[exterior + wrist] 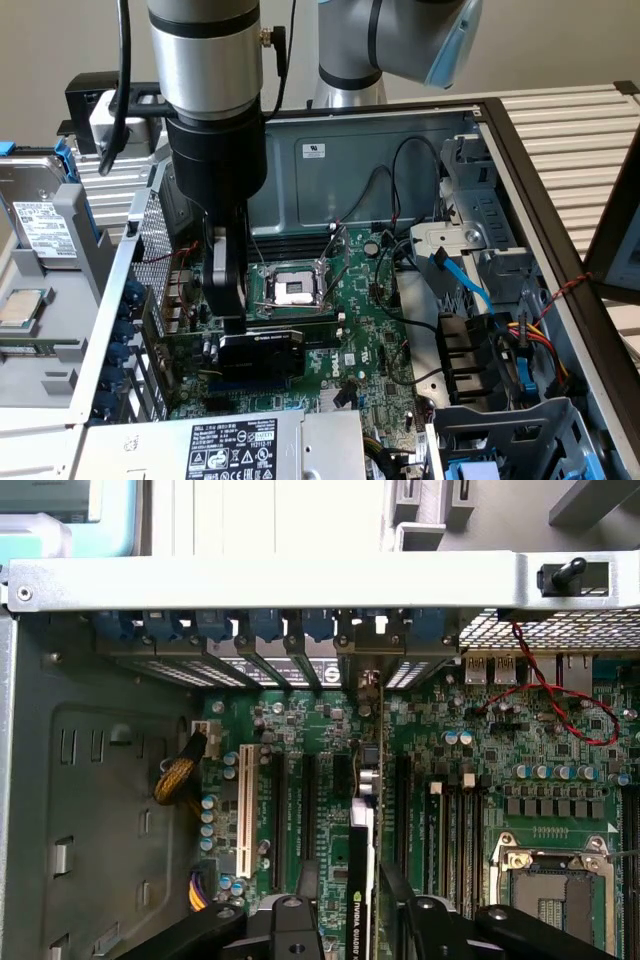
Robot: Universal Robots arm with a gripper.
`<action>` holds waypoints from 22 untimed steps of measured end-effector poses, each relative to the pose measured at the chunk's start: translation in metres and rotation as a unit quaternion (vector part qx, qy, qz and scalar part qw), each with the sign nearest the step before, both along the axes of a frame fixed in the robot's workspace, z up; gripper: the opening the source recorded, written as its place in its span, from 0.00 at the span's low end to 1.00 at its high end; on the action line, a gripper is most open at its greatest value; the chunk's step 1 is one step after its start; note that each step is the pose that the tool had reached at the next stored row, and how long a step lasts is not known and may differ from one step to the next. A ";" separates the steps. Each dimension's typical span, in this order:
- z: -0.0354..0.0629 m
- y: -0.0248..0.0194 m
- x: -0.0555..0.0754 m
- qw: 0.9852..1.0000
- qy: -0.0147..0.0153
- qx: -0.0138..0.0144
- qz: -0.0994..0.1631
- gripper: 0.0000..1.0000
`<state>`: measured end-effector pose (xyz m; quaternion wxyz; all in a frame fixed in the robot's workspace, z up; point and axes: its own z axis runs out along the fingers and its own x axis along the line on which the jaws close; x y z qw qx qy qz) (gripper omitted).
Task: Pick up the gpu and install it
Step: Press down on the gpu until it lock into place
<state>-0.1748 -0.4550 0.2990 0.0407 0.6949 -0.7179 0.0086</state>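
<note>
Behind the work, in the exterior view, a plain pale wall rose past an open grey metal computer case (470, 120) lying on its side, with white slatted panels to the exterior view's right. A grey labelled hard drive (40, 225) sat in its bay on the exterior view's left, and a white-labelled silver power supply (235, 445) lay along the near edge. Inside, the green motherboard (375, 340) carried an empty silver processor socket (292, 288). The silver and black robot arm (205, 90) came straight down from above, wrist vertical, and its black fingers (228, 325) reached to the top edge of the gpu (258, 358), a short card with a black rectangular cooler shroud. The card stood upright on edge just in front of the socket, low against the board, with blue and yellow cables (500, 340) well apart toward the exterior view's right. The fingers stood apart on either side of the card's upper edge.

From the wrist view, looking down into the case, the gpu (362, 880) appeared edge-on as a thin black strip with light lettering, running toward the silver rear wall (260, 580) of the case. It stood in line with one of the long dark expansion slots (305, 810), beside a white slot (244, 810). The black fingers (420, 930) stood open on both sides of the card, not holding it between them. A red twisted wire (555, 695) curled over the board near the perforated grille.
</note>
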 end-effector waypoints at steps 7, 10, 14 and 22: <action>-0.0009 0.0002 -0.002 1.000 0.000 0.000 0.000 0.11; -0.0040 0.0028 -0.006 1.000 0.000 0.000 0.000 0.11; -0.0067 0.0063 -0.007 1.000 0.000 0.000 0.000 0.11; -0.0155 0.0079 -0.013 1.000 0.000 0.004 0.000 0.11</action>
